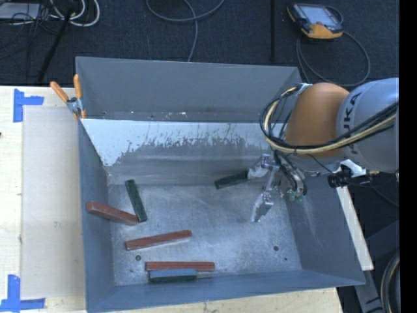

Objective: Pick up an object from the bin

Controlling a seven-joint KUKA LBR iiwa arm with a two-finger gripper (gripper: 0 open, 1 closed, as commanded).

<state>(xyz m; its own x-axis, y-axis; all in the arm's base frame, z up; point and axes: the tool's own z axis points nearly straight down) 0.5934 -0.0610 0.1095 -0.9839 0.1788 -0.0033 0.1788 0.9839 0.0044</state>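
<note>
Toward one o'clock from the middle of the bin's floor, close under the back wall, lies a dark green bar [231, 180], a slim flat stick lying nearly level with its left end a little lower than its right. Its right end comes up against the pale metal parts at the robot's wrist; whether the two touch cannot be told. The gripper [262, 211] hangs at about four o'clock from that bar, near it but off it, its tip pointing down and slightly left over bare grey floor. Whether it is clenched or released cannot be told. At one o'clock from the gripper sits the arm's orange cover [316, 113], ringed by loops of black and yellow cable, and the silver arm [381, 119] runs off toward three o'clock. The grey metal bin [182, 96] holds five more sticks, all well apart from the gripper on the left and front of the floor. At nine o'clock from the gripper a short dark green bar [135, 201] stands almost upright in the view, its lower end touching the right end of a red-brown bar [112, 213]. At eight o'clock a long brown bar [158, 240] lies alone, slightly tilted. Nearer the front wall, at seven o'clock, a front brown bar [180, 265] lies level, with a front dark green bar [172, 276] just beside it along its lower edge.
</note>
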